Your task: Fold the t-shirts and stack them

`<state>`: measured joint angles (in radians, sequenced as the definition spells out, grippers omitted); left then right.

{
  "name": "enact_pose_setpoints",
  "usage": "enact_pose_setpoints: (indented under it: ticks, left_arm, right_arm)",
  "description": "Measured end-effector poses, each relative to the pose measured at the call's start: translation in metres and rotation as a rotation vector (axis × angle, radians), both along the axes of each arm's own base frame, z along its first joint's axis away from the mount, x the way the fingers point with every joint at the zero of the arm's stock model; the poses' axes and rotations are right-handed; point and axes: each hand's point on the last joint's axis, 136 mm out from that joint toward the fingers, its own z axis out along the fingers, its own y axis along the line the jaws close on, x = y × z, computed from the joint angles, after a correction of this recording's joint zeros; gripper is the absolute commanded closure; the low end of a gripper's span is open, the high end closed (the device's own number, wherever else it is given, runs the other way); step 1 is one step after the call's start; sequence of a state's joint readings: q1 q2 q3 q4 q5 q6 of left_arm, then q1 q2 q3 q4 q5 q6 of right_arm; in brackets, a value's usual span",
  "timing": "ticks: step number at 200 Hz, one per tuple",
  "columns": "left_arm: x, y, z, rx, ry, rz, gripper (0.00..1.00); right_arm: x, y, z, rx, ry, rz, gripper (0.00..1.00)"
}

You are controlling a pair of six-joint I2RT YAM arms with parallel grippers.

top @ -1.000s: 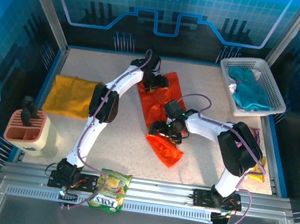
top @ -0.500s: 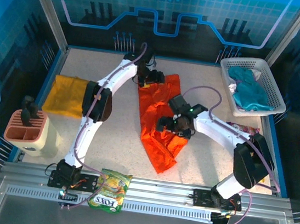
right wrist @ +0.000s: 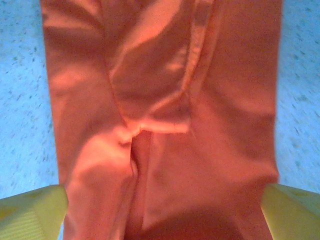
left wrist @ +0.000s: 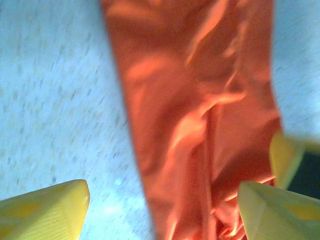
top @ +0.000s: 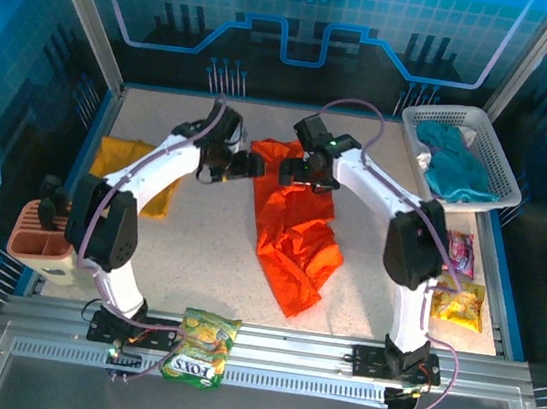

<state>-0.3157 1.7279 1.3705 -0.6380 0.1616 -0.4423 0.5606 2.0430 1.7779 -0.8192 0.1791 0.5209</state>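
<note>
Crumpled bright orange cloth t-shirt (top: 291,222) mid-table, stretched near to far. Left gripper (top: 246,166) beside its far-left edge, right gripper (top: 296,174) over far end; jaws of both wide apart, gripping nothing. Mustard-yellow t-shirt (top: 108,158) at left.

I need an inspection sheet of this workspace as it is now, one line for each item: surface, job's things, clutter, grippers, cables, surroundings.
Surface: speckled table, no spills seen.
Job's things: orange t-shirt crumpled at the middle, not folded; mustard-yellow t-shirt at the left, partly hidden by the left arm.
Clutter: snack bag on the near rail; basket at far right holding teal cloth; snack packets at the right edge; pink holder at the left.
Grippers: left gripper and right gripper open over the orange t-shirt's far end, holding nothing.
Cables: purple cable along each arm; no snag seen.
Surroundings: blue panel walls.
</note>
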Motion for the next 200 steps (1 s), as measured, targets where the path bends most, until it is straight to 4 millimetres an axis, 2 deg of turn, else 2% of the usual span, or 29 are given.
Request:
enact_pose_setpoints:
  ticks: [18, 31, 53, 74, 97, 122, 169, 200]
  left_arm:
    - [-0.032, 0.008, -0.021, 0.013, 0.045, 0.017, 0.21]
    - [-0.052, 0.011, -0.027, 0.013, 0.059, 0.019, 0.21]
    - [-0.080, 0.011, -0.022, -0.003, 0.046, 0.018, 0.22]
    - [-0.097, 0.011, -0.014, -0.025, 0.016, 0.022, 0.21]
    - [-0.112, 0.013, -0.011, -0.047, 0.002, 0.038, 0.21]
    - [-0.124, 0.014, -0.019, -0.055, 0.021, 0.051, 0.22]
    - [-0.136, 0.011, -0.035, -0.053, 0.065, 0.060, 0.22]
    - [-0.135, 0.008, -0.035, -0.062, 0.063, 0.063, 0.22]
  right_arm:
    - [0.017, 0.010, -0.025, -0.029, 0.032, 0.007, 0.00]
    - [0.025, 0.014, -0.045, -0.047, 0.061, 0.006, 0.00]
    - [0.035, 0.015, -0.073, -0.072, 0.104, -0.003, 0.00]
    - [0.046, 0.011, -0.095, -0.095, 0.139, -0.019, 0.00]
    - [0.065, 0.012, -0.090, -0.082, 0.114, -0.046, 0.00]
    - [0.086, 0.004, -0.092, -0.072, 0.094, -0.094, 0.00]
    - [0.127, -0.036, -0.089, 0.019, 0.053, -0.231, 0.00]
    - [0.151, -0.048, -0.083, 0.111, 0.009, -0.287, 0.00]
